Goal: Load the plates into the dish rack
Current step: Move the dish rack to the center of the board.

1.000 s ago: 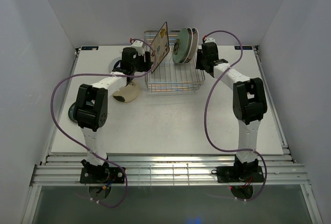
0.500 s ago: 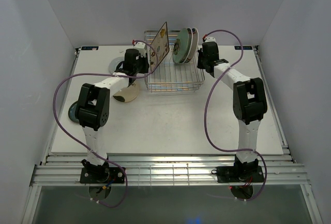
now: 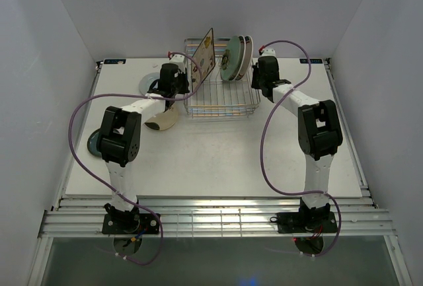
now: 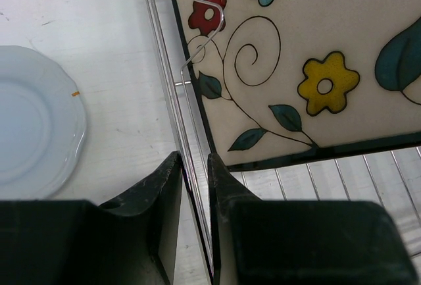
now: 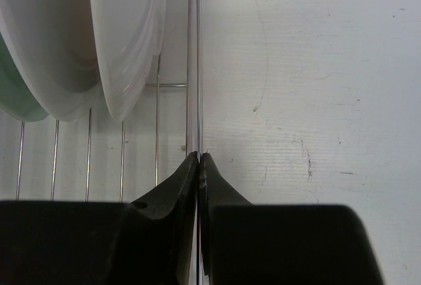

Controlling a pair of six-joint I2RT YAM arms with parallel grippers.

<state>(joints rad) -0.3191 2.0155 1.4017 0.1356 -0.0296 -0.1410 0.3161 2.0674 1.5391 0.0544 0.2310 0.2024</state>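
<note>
While the right gripper pinches an edge wire of the rack, the left gripper sits slightly spread around another.

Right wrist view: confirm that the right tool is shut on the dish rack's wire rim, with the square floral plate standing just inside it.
Wrong on the plate. The right tool is shut on the dish rack at its wire rim, but white plates stand just inside it, as the right wrist view shows.

A robotics lab test cell: plain white panels wall the white table, aluminium rails along its near edge.
</note>
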